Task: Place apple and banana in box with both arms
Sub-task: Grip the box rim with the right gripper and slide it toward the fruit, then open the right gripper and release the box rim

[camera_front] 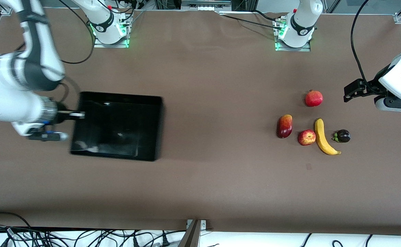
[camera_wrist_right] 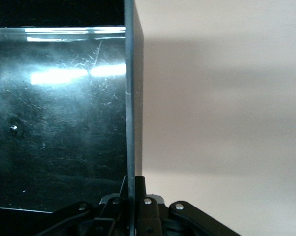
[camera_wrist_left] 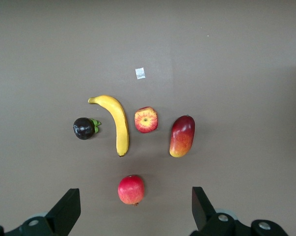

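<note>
The black box [camera_front: 157,127] lies toward the right arm's end of the table. My right gripper [camera_front: 80,115] is shut on the box's end wall [camera_wrist_right: 130,98], one finger inside and one outside, as the right wrist view shows at the gripper [camera_wrist_right: 133,186]. The apple [camera_front: 306,137] lies beside the banana [camera_front: 322,137] toward the left arm's end. In the left wrist view the apple [camera_wrist_left: 146,119] and the banana [camera_wrist_left: 117,123] lie apart from my left gripper [camera_wrist_left: 134,195]. My left gripper [camera_front: 349,92] hangs open and holds nothing, over the table beside the pomegranate.
A red pomegranate [camera_front: 314,98] lies farther from the front camera than the apple. A dark-red mango-like fruit [camera_front: 284,126] lies beside the apple, and a dark purple fruit [camera_front: 343,136] beside the banana. A small tape patch [camera_front: 308,166] lies nearer the camera.
</note>
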Robot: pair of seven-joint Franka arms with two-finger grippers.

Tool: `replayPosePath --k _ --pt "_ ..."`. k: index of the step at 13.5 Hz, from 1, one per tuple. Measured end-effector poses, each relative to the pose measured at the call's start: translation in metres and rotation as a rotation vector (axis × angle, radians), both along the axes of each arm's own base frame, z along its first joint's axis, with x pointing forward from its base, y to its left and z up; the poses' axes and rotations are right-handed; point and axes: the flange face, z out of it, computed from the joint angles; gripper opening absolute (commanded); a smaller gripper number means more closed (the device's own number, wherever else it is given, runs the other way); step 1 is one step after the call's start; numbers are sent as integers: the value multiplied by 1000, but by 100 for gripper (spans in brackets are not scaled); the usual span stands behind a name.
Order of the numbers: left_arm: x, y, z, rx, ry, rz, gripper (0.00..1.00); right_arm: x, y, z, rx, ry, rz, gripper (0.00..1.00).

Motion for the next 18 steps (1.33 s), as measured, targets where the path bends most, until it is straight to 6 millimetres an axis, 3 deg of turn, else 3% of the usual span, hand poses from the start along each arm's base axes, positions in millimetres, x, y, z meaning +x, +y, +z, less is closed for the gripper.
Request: replayPosePath --k 4,6,9,11,13,15,18 --pt "0 0 0 0 0 0 100 -41 181 -15 -37 -33 22 0" --pt "0 0 0 0 1 0 100 -61 247 -31 -21 -61 69 0" --pt "1 0 -1 0 2 0 100 -75 325 -47 7 -82 24 0" --pt "1 0 -2 0 4 0 100 -85 369 -60 11 -93 11 0" --pt "1 0 -3 0 5 0 100 -98 400 -82 11 -96 31 0" --pt "2 0 -4 0 6 0 100 -106 413 -104 2 -97 47 0" --pt "2 0 -4 0 7 0 100 -109 418 -119 -20 -105 68 0"
